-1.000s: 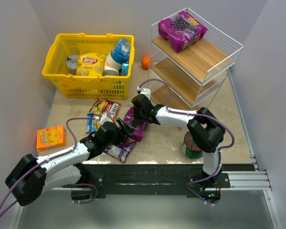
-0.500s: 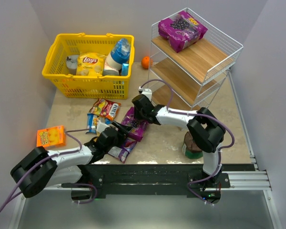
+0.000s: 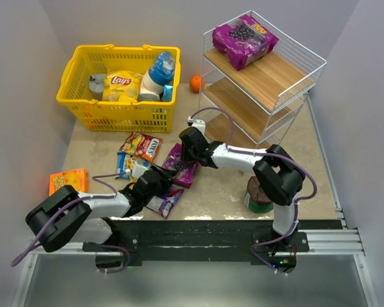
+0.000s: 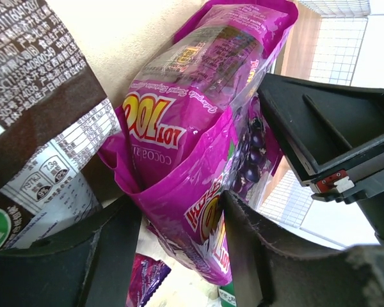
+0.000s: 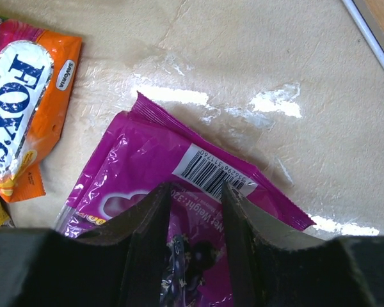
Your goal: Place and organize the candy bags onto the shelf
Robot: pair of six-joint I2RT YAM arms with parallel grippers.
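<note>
Meanwhile, on the table [image 3: 221,187], the left hand [image 3: 165,181], half spread, presses its fingers [image 4: 112,259] on both sides of a large purple candy bag [image 4: 185,121] while the right hand [image 5: 195,192] rests its parted fingers near the barcode, seemingly steadying it for the move to the shelf [image 3: 262,83], where a second purple bag [image 3: 243,39] already lies.

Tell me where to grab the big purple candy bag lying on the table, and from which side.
Probably best by the flat sealed end strip of the purple bag, beside the barcode, coming from above with the jaws across it. That strip is thin and has bare table around it; the middle bulges with candy.
</note>
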